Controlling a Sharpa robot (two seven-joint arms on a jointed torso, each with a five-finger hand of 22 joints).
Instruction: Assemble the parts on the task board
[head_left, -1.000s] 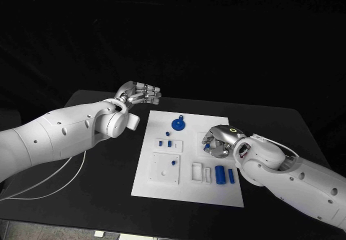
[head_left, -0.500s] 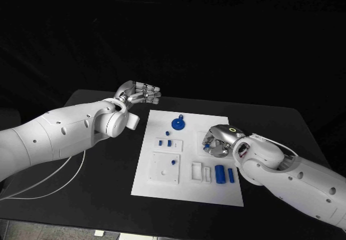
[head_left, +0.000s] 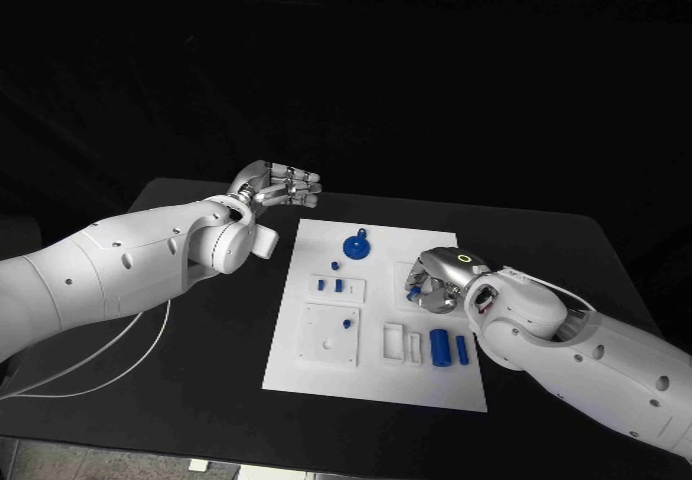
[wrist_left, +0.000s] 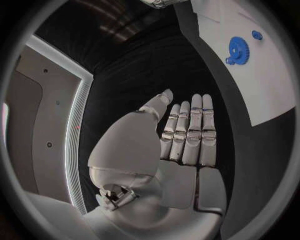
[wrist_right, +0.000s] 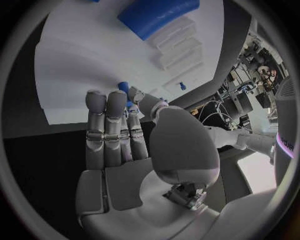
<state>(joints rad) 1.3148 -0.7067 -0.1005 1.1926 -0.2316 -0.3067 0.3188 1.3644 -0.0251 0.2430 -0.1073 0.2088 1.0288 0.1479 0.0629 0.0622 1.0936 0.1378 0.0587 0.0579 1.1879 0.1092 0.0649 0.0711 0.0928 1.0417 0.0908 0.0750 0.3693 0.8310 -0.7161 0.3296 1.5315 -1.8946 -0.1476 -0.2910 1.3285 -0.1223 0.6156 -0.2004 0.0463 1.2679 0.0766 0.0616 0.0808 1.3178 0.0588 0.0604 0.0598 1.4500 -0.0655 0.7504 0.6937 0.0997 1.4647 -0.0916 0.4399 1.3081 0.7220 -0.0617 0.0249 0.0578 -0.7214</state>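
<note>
The white task board (head_left: 378, 385) lies mid-table. On it are a blue gear (head_left: 355, 246), a small blue part (head_left: 335, 267), two blue pegs (head_left: 332, 287) in a white holder, and two blue cylinders (head_left: 449, 350). My right hand (head_left: 437, 280) hovers low over the board's right side. Its thumb and fingertips (wrist_right: 106, 100) pinch a small blue part (wrist_right: 124, 87). My left hand (head_left: 281, 187) stays off the board beyond its far left corner, fingers (wrist_left: 190, 135) straight and side by side, holding nothing. The left wrist view shows the gear (wrist_left: 237, 48) on the board.
A white block (head_left: 330, 338) and two white slotted pieces (head_left: 402, 344) sit on the board's near half. A white cable (head_left: 87, 380) loops over the table's left side. The right wrist view shows a large blue cylinder (wrist_right: 156, 15) beside white blocks (wrist_right: 178, 42).
My right hand has stayed in place over the board. The left arm and the parts on the board have not moved.
</note>
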